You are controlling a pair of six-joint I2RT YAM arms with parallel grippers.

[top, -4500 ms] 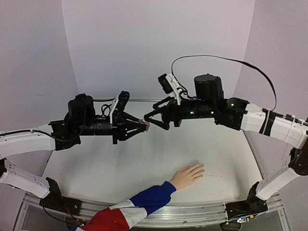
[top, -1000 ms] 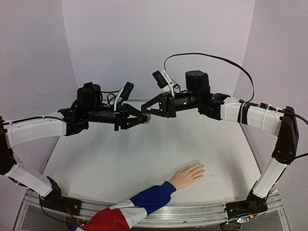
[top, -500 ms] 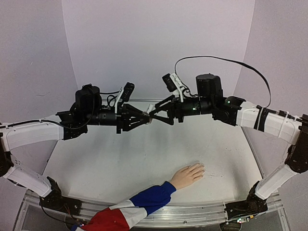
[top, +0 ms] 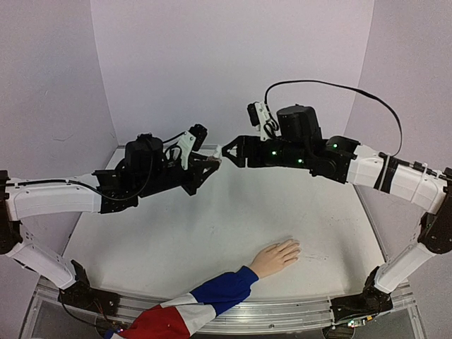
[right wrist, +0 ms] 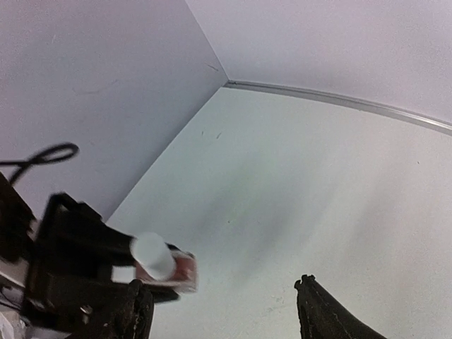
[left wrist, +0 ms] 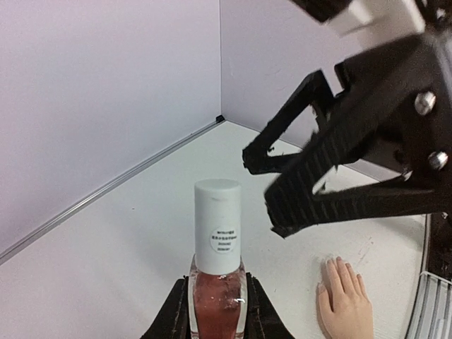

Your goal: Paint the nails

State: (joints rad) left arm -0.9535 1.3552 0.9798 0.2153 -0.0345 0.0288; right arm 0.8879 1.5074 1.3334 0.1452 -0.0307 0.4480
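Note:
My left gripper (left wrist: 217, 300) is shut on a small bottle of pinkish-red polish (left wrist: 215, 293) with a white cap (left wrist: 217, 224), held upright in the air. In the top view the left gripper (top: 207, 164) and the cap (top: 217, 152) are high over the back of the table. My right gripper (top: 229, 153) faces it, open, its fingers (left wrist: 311, 201) just right of the cap without touching it. In the right wrist view the bottle (right wrist: 169, 272) lies by the left finger of the right gripper (right wrist: 223, 286). The pale hand (top: 277, 256) lies flat near the front, its nails (left wrist: 339, 263) bare.
The hand's blue, white and red sleeve (top: 205, 300) runs to the front left over the metal rail (top: 282, 311). White walls (top: 233, 70) close the table at the back and sides. A black cable (top: 332, 88) loops above the right arm.
The right gripper, shut at the cap a second ago, has opened and stands beside it. The left gripper has lifted the bottle slightly up and back. The hand has not moved.

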